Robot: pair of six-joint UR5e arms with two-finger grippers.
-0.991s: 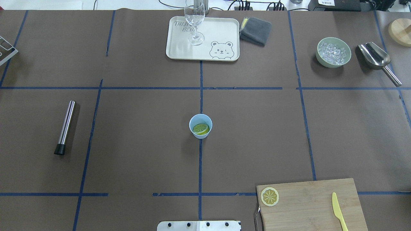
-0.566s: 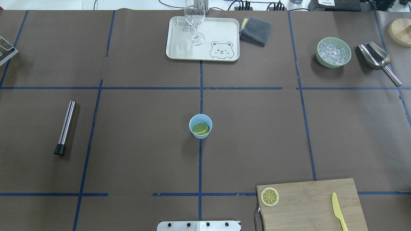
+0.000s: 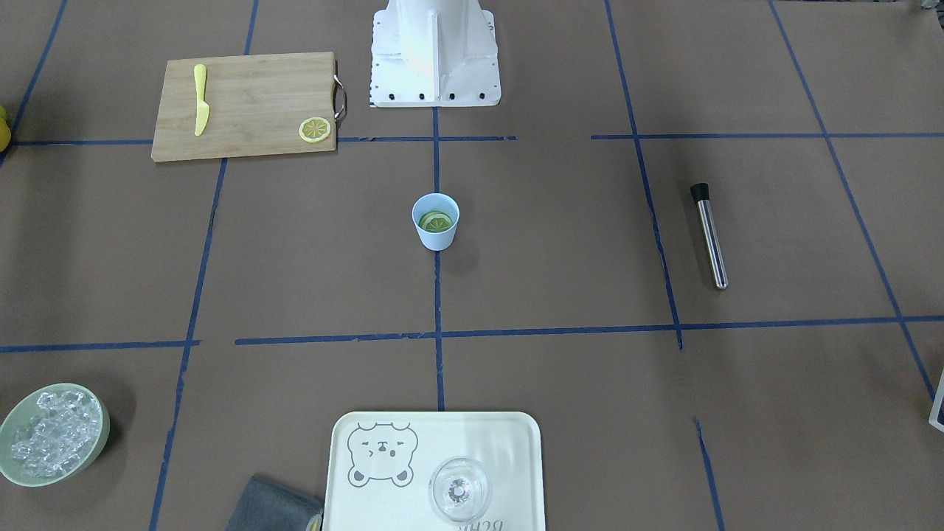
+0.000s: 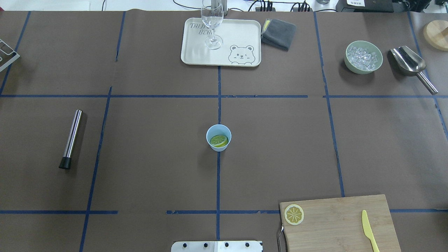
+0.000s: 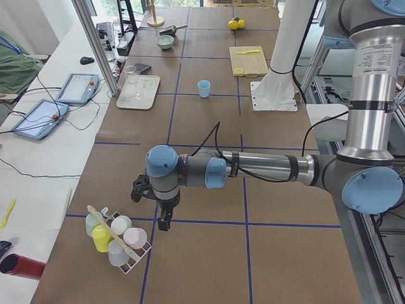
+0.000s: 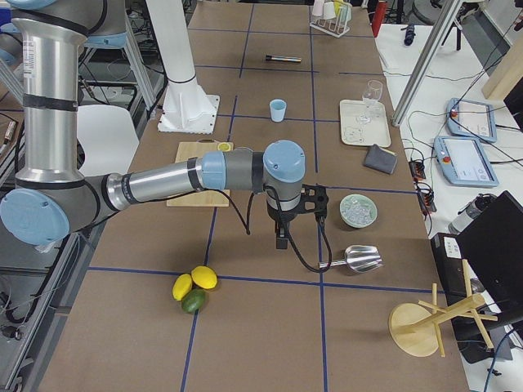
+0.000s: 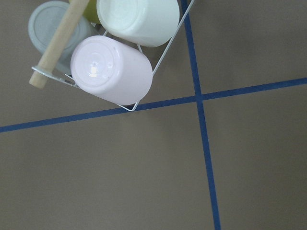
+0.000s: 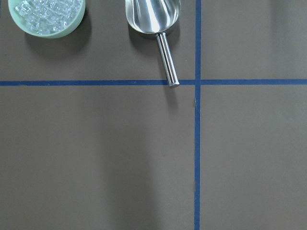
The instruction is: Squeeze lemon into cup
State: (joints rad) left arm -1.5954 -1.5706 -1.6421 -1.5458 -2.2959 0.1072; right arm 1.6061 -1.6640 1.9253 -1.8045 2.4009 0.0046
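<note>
Lemon slice (image 4: 294,214) sits on our cutting board (image 4: 336,224), well apart from the light-blue cup (image 3: 436,237). For the left gripper (image 5: 163,218) and right gripper (image 6: 282,237), the jaws stand open. A brushed cup could topple.

Upper left: wire rack (image 7: 163,51) with upturned cups, bases toward the camera. Pale pink cup (image 7: 111,69) nearest the rack corner, cream cup (image 7: 139,19) above it, grey-blue cup (image 7: 50,24) at left. Wooden rod (image 7: 60,38) slanted across the grey-blue cup. Blue tape lines (image 7: 205,143) crossing on brown table covering (image 7: 96,182), right of the rack corner.
</note>
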